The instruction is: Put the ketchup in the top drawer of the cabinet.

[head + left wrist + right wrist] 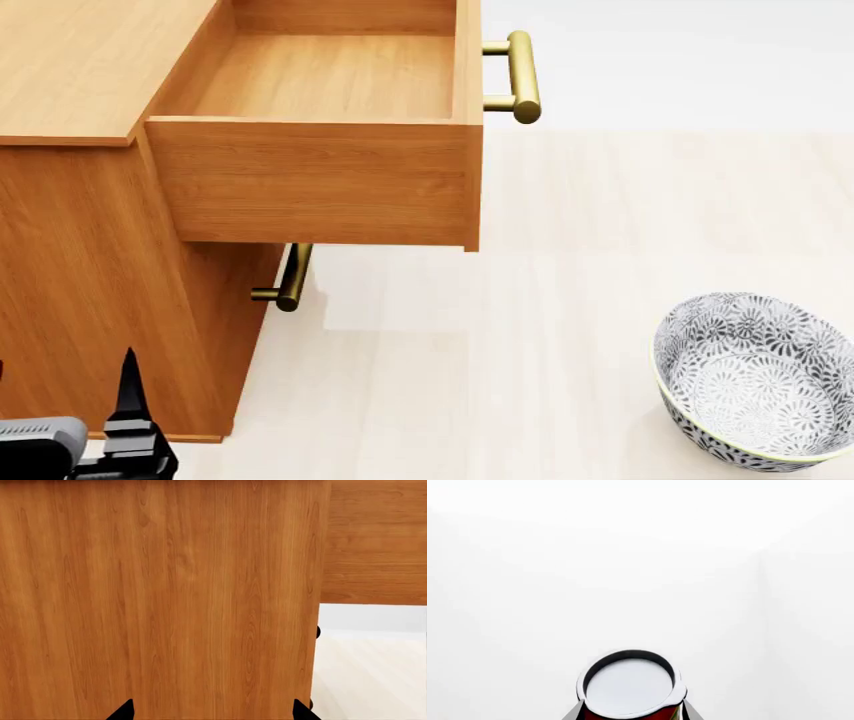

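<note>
The ketchup (pixel 629 685) shows only in the right wrist view: a silver lid over a red label, held between the black fingers of my right gripper (pixel 632 716), which is shut on it. Neither shows in the head view. The cabinet (pixel 94 260) stands at the left, its top drawer (pixel 320 180) pulled out and empty, with its brass handle (pixel 522 75) at the front. My left gripper (pixel 213 712) is open, close to the cabinet's side panel (pixel 160 605), with nothing between its black fingertips (pixel 123 711). One black finger (pixel 130 390) rises at the head view's lower left.
A grey-white patterned bowl (pixel 754 375) sits on the pale floor (pixel 534 330) at the lower right. The lower drawer's brass handle (pixel 287 280) sticks out under the open drawer. Behind the ketchup there is only a white wall (pixel 640 570).
</note>
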You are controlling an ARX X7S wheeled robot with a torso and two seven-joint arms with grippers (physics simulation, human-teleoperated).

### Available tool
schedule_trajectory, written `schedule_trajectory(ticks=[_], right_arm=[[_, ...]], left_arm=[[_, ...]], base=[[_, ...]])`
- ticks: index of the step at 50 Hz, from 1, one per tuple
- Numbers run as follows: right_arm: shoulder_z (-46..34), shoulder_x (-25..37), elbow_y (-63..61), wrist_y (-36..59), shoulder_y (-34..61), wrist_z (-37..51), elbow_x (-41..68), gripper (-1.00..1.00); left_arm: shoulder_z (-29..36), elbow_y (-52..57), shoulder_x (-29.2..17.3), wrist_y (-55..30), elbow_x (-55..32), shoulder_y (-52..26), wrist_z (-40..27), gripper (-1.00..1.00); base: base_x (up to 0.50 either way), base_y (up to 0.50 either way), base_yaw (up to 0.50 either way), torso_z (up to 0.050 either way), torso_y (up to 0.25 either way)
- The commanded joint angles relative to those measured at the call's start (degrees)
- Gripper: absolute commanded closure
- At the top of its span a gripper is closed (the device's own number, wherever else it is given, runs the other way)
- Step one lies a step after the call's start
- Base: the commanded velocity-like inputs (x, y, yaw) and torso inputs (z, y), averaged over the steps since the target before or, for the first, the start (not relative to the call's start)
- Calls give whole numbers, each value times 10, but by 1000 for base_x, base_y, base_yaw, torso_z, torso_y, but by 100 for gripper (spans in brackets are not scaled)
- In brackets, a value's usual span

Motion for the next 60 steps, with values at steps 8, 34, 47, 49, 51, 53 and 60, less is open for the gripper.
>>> schedule_trajectory(ticks=[8,34,47,49,51,53,60], right_arm=[[-117,64,25,-33,140,38,8,100],[-396,33,92,-21,475,36,-4,100],[-478,-27,134,7,577,10,-42,100],[-486,-38,145,3,583,3,-52,100],[-492,-49,158,-2,588,-6,-61,100],[-499,-58,170,-6,593,-12,-69,100],[-519,-88,205,-12,615,-31,-89,100]], left_arm=[[2,-2,-2,2,-3,0,-3,-100],[6,-3,-4,6,-6,-1,-5,-100],[6,-6,-6,11,-9,2,-6,-100],[7,-6,-6,11,-8,2,-7,-100],[7,-6,-6,10,-9,2,-8,-100],[7,-5,-7,9,-9,1,-9,-100],[9,-5,-7,8,-9,-1,-10,-100]], base=[[0,0,0,0,0],[0,0,0,0,0],[0,0,0,0,0],[0,0,0,0,0],[0,0,0,0,0],[0,0,0,0,0],[0,0,0,0,1]])
